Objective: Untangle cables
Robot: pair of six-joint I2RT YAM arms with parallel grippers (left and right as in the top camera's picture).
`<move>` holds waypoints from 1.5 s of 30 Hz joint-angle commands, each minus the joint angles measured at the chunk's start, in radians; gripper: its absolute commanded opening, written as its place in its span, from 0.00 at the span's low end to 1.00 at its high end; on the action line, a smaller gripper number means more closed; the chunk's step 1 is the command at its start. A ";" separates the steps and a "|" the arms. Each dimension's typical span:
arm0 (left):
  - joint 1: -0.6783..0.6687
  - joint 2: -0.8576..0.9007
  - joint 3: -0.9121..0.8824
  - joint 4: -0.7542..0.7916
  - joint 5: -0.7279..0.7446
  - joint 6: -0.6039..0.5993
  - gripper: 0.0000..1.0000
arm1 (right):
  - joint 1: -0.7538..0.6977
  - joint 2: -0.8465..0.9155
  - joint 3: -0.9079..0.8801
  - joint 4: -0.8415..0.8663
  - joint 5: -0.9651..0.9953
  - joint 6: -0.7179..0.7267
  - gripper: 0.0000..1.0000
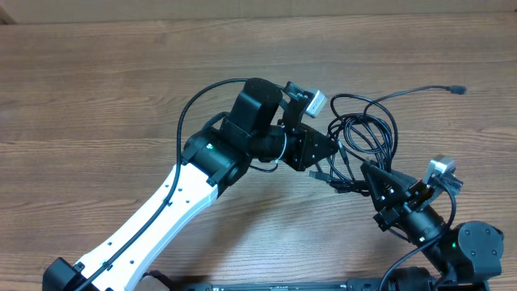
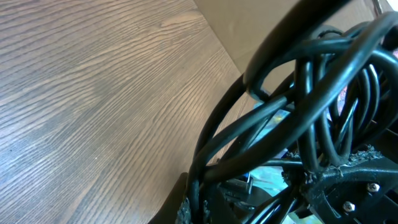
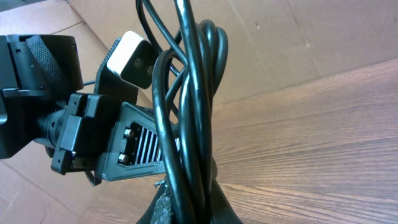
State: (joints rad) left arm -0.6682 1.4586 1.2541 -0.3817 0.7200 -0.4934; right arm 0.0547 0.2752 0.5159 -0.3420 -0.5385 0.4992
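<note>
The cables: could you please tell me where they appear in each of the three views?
Overhead: the cables form a loose tangle right of centre.
Left wrist: the cables fill the right half, very close to the lens.
Right wrist: the cables run top to bottom through the middle.
Shared landmark: the wooden table, visible in all three.

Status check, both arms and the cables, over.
Left gripper shut on cables. Right gripper shut on cables too. Loops tangled, one plug end trailing right. Nothing blocking.

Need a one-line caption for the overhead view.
Two-arm untangling: left gripper and right gripper each clamp the tangled cables, wooden table as backdrop.
</note>
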 commanded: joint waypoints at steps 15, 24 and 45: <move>0.008 -0.023 0.026 -0.322 -0.680 0.022 0.04 | 0.006 -0.003 0.009 -0.017 0.023 -0.037 0.04; 0.015 -0.023 0.026 -0.406 -0.833 0.013 0.04 | 0.006 -0.003 0.009 -0.032 0.050 -0.037 0.04; 0.013 -0.023 0.026 -0.550 -0.730 -0.015 0.04 | 0.006 -0.003 0.009 -0.183 0.381 0.208 0.04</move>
State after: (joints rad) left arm -0.7403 1.4288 1.3136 -0.8711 0.2955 -0.5205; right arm 0.1020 0.3111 0.4942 -0.5377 -0.4648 0.6895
